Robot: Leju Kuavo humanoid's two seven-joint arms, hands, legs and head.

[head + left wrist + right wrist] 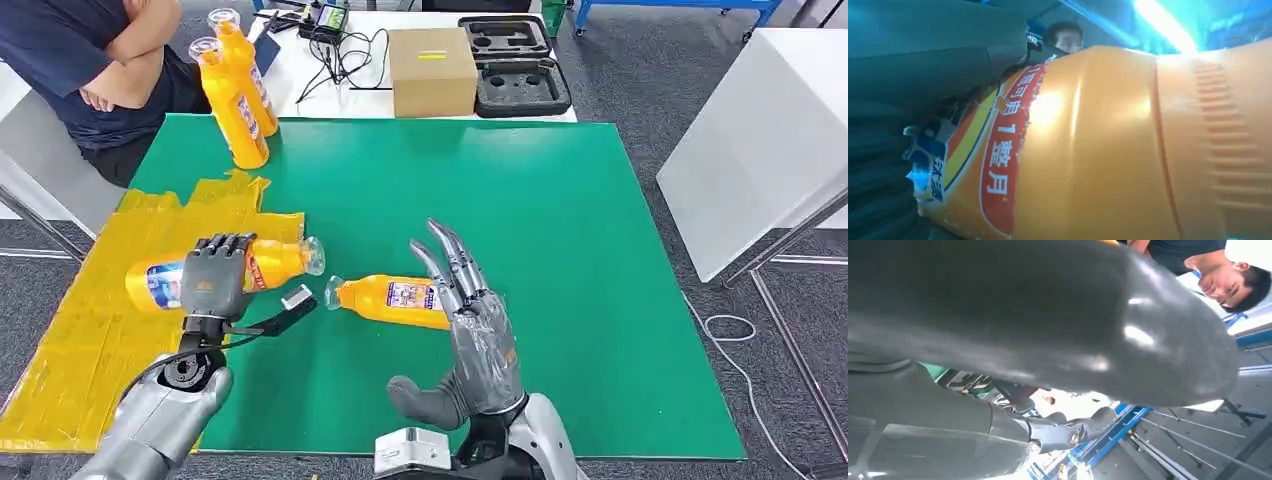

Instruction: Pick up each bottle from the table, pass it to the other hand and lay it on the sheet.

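At nine o'clock on the green table [560,250], the yellow sheet [90,330] was spread over the edge. Above it, a lying bottle [275,262] was held in the left hand [213,280], the fingers curled over its labelled middle and the cap end turned toward three o'clock; its orange body was seen close up in the left wrist view. Just beside it, at three o'clock, a second bottle [400,298] was laid on the green surface, its cap toward nine o'clock. The right hand [470,335] was kept open at the base end of this bottle, fingers spread and nothing grasped. At eleven o'clock, two upright bottles [238,95] were stood together, near a seated person [100,60].
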